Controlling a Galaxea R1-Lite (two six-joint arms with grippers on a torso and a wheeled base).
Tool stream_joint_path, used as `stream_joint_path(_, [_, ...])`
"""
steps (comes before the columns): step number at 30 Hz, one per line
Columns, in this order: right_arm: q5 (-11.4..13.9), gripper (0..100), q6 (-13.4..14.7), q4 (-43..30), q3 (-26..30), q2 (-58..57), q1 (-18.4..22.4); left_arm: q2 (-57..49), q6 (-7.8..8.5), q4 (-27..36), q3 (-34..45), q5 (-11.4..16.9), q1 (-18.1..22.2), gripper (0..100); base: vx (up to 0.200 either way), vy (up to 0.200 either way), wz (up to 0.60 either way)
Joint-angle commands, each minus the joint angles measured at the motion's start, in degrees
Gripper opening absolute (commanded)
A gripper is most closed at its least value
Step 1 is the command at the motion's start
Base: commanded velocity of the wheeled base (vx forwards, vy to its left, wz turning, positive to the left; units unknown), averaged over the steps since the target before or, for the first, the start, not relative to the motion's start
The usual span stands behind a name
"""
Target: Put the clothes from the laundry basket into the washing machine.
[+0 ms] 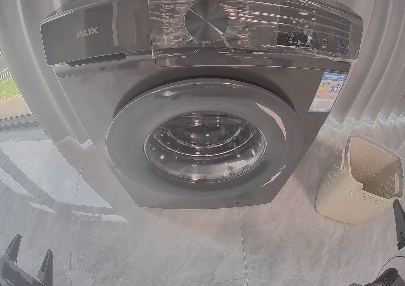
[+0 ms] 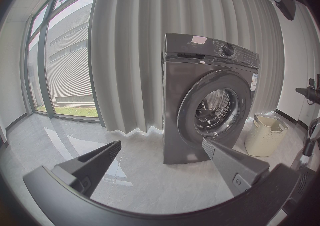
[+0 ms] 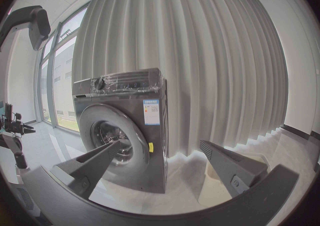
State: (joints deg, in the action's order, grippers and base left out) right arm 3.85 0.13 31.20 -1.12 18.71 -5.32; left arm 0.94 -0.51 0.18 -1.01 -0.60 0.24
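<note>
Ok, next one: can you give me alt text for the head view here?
A grey front-loading washing machine fills the view, its round glass door shut. A cream perforated laundry basket stands on the grey floor to its right, apart from it. The left claw sits open at the lower left corner.

A: Bright daylight, from the window [image 2: 66, 70] beyond the left pincer [image 2: 160, 143]; sun patches lie on the floor [image 2: 76, 143] ahead of it.
B: Glare streaks the washer [image 1: 202, 97] door and panel film. Wrist views bulge, their corners black. The head view looks hazy, with soft shadows under the washer.
</note>
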Motion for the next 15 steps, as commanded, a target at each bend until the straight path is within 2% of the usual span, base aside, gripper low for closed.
stream_joint_path(1, [0.37,100,0.13,-8.43,1.12,-10.19,1.54,-0.94,-0.02,-0.01,1.01,-0.02,0.02,100,0.000,0.000,0.00])
stream_joint_path(5, [0.37,100,0.22,-14.67,1.12,-14.58,2.24,-0.94,-0.02,-0.01,1.01,-0.02,0.02,100,0.000,0.000,0.00])
stream_joint_path(7, [0.98,100,0.04,-20.65,1.12,-16.34,4.17,-0.94,-0.02,-0.01,1.01,-0.02,0.02,100,0.000,0.000,0.00])
stream_joint_path(8, [1.68,100,0.13,-27.06,1.12,-18.01,4.96,-0.94,-0.02,-0.01,1.01,-0.02,0.02,100,0.000,0.000,0.00])
stream_joint_path(9, [2.21,100,0.57,-29.97,1.03,-18.54,4.96,-0.94,-0.02,-0.01,1.01,-0.02,0.02,100,0.000,0.000,0.00])
stream_joint_path(10, [2.21,100,0.39,-29.79,0.77,-18.36,4.96,-0.94,-0.02,-0.01,1.01,-0.02,0.02,100,0.000,0.000,0.00])
stream_joint_path(12, [0.19,100,0.31,-26.45,1.12,-18.10,4.96,-0.94,-0.19,-0.09,1.01,-0.02,0.02,100,0.000,0.000,0.00])
stream_joint_path(15, [-7.02,100,0.66,-28.65,1.12,-18.10,4.96,-0.94,-0.10,-0.01,1.01,-0.02,0.02,100,0.000,0.000,0.00])
